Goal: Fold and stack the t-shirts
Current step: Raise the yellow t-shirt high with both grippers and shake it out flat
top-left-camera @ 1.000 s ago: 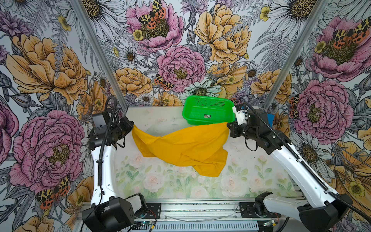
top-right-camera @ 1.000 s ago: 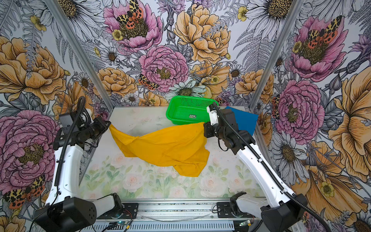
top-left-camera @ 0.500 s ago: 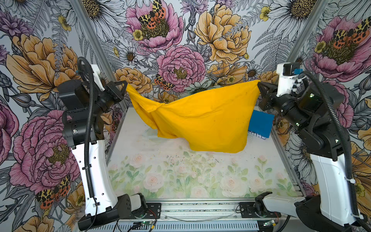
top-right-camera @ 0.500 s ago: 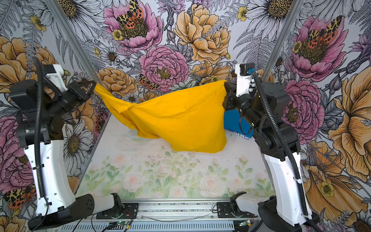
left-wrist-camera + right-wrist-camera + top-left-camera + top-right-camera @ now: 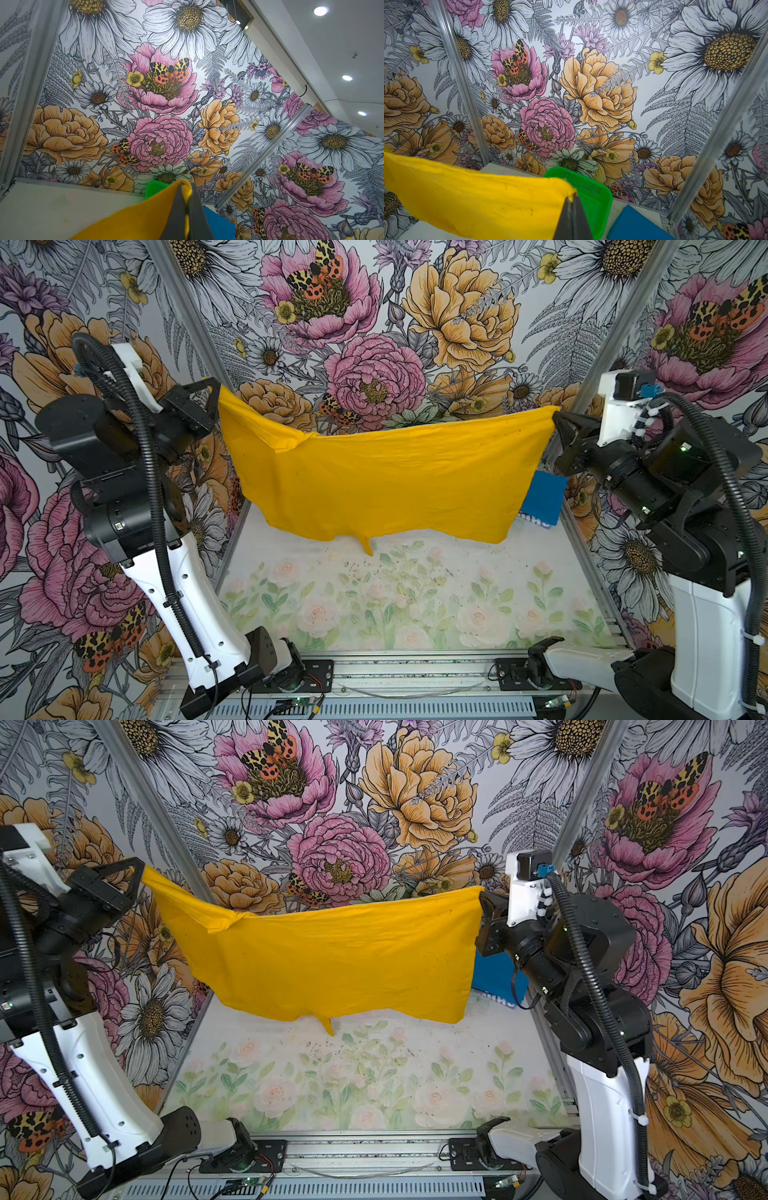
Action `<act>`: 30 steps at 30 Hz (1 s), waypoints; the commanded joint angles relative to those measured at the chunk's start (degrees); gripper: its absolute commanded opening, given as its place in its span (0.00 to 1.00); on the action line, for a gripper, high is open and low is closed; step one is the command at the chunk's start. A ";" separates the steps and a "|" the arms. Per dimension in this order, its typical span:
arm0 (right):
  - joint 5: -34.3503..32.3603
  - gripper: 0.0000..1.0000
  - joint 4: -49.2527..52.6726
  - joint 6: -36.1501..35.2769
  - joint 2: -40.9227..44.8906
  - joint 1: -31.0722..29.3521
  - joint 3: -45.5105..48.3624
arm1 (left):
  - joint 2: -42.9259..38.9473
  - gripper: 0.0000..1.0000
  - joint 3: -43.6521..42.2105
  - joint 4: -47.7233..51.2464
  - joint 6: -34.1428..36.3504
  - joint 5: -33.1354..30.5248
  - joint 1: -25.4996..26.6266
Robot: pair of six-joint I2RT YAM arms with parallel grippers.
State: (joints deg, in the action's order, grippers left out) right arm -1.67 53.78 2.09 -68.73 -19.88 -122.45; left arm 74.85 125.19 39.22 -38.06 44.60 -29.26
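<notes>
Both arms are up high and the mustard-yellow t-shirt [image 5: 386, 481] is strung out between them like washing on a line. The left claw [image 5: 215, 390] is pinched together on one top corner, and the right claw [image 5: 555, 418] is pinched together on the opposite top corner. The wrist views back this up: on each side the two dark fingers [image 5: 565, 219] are pressed flat against each other with a sliver of yellow cloth squeezed between them.

The top edge sags a bit between the claws, and there's a bunched fold close to the left claw. The rest of the shirt hangs below both claws as one wide sheet, with a small pointed bit dangling lowest around the middle. In both top views the bottom edge looks just off the surface [image 5: 415, 597], but I can't tell for sure that the tip isn't touching.

The bright blue t-shirt [image 5: 543, 494] lies flat on the surface as a neat rectangle below the right claw, well apart from the left claw. One edge is hidden behind the hanging yellow one.

The green basket [image 5: 588, 192] is covered in the top views. The right wrist view shows it beyond the right claw, on the surface by the back wall [image 5: 591, 83], just beside the blue shirt.
</notes>
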 commanded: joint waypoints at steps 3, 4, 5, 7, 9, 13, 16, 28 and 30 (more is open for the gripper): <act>3.91 0.00 -0.34 1.34 3.53 0.19 -2.87 | -3.40 0.00 4.81 -8.32 -3.08 2.26 -0.45; 5.39 0.00 -0.35 1.34 4.00 0.19 -3.24 | -3.43 0.00 5.25 -8.86 -3.13 2.50 -0.45; 6.88 0.00 -0.35 1.59 4.28 0.19 -3.80 | -3.56 0.00 5.65 -9.24 -3.44 2.75 -0.34; 10.36 0.00 -0.25 1.94 4.78 0.19 -5.29 | -3.89 0.00 6.02 -9.92 -3.67 3.15 -0.31; 15.27 0.00 -0.25 2.46 5.50 0.19 -6.82 | -5.37 0.00 5.43 -11.49 -3.47 3.17 -0.51; 21.69 0.00 -0.34 4.68 6.39 0.19 -10.59 | -7.41 0.00 9.61 -6.20 2.69 -1.15 0.57; 24.36 0.00 -0.35 6.62 6.66 0.19 -14.12 | -7.74 0.00 13.30 -1.01 8.10 -5.33 4.57; 26.44 0.00 -0.42 13.19 10.43 0.19 -17.27 | -15.97 0.00 11.66 8.12 26.99 -27.50 29.19; 23.66 0.00 -0.34 13.69 11.65 0.19 -15.91 | -17.05 0.00 9.83 8.48 29.06 -31.04 33.28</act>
State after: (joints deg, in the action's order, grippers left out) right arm 23.83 54.15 13.26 -58.04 -19.88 -139.31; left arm 58.08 137.16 45.30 -14.70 22.44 0.40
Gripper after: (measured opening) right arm 0.049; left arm 0.056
